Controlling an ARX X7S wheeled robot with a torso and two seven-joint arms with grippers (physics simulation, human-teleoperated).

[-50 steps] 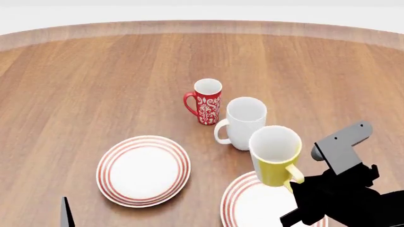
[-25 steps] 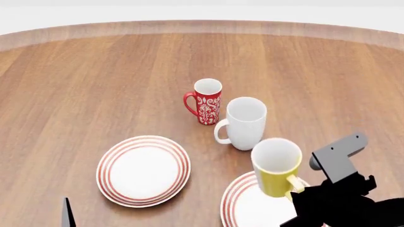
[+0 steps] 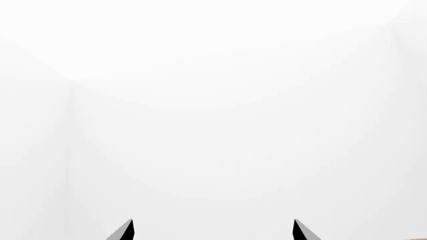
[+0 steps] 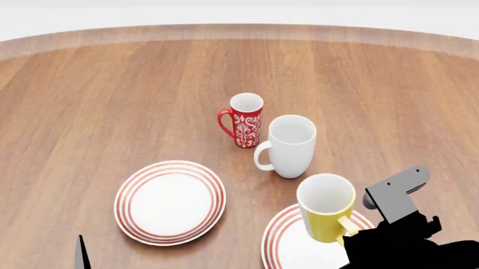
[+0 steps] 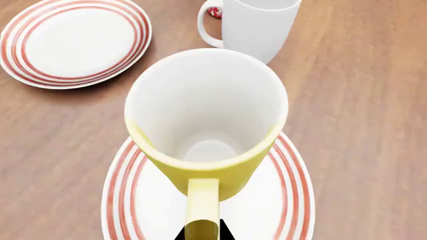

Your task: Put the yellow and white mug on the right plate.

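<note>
The yellow and white mug point(image 4: 326, 210) is upright over the far part of the right plate point(image 4: 281, 242), a white plate with red rings. My right gripper point(image 4: 350, 231) is shut on the mug's yellow handle point(image 5: 202, 207). The right wrist view looks down into the mug point(image 5: 207, 120), with the plate point(image 5: 283, 200) under it. Whether the mug's base touches the plate I cannot tell. My left gripper point(image 3: 213, 231) is open, facing only blank white; a thin black sliver point(image 4: 81, 253) at the head view's lower left appears to be part of it.
A tall white mug point(image 4: 290, 145) stands just beyond the yellow one, with a red floral mug point(image 4: 245, 119) behind it. The left plate point(image 4: 170, 202) lies on the wooden table point(image 4: 112, 101) to the left.
My right gripper has brought the yellow mug down toward the right plate. The other mugs and the left plate have stayed put.
</note>
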